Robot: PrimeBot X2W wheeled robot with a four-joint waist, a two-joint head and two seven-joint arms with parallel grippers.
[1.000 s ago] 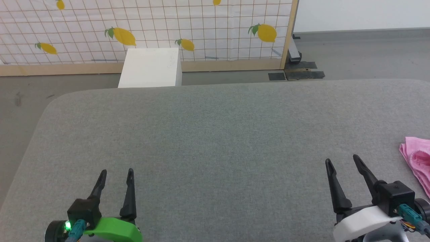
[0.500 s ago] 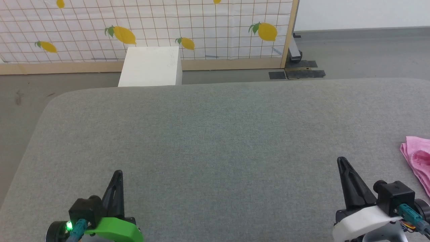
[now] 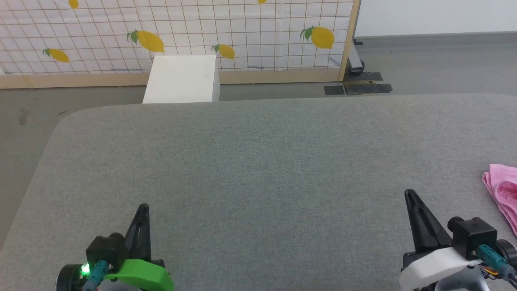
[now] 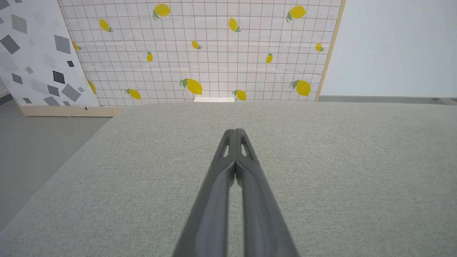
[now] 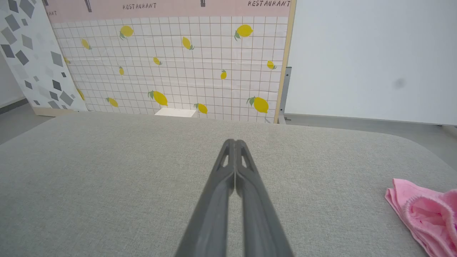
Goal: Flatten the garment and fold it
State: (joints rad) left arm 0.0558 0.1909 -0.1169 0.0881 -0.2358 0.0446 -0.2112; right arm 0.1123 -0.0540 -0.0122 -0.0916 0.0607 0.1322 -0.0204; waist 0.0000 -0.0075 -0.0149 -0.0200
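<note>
The pink garment (image 3: 503, 193) lies bunched at the right edge of the grey table, partly cut off by the frame; in the right wrist view the garment (image 5: 425, 216) shows its gathered waistband at the lower right. My right gripper (image 3: 408, 194) is shut and holds nothing, a short way left of the garment and apart from it. Its closed fingertips (image 5: 234, 142) point across the table. At the lower left my left gripper (image 3: 143, 207) is also shut with nothing in it, far from the garment; in its own wrist view the left gripper (image 4: 235, 132) hovers over bare cloth.
The grey cloth-covered table (image 3: 258, 161) has a rounded far-left corner. Beyond it stand a white box (image 3: 181, 79) on the floor and a lemon-print screen (image 3: 181, 32) with a wooden frame.
Both grippers have gone from open to shut, with nothing between the fingers. The arms and the garment have stayed where they were.
</note>
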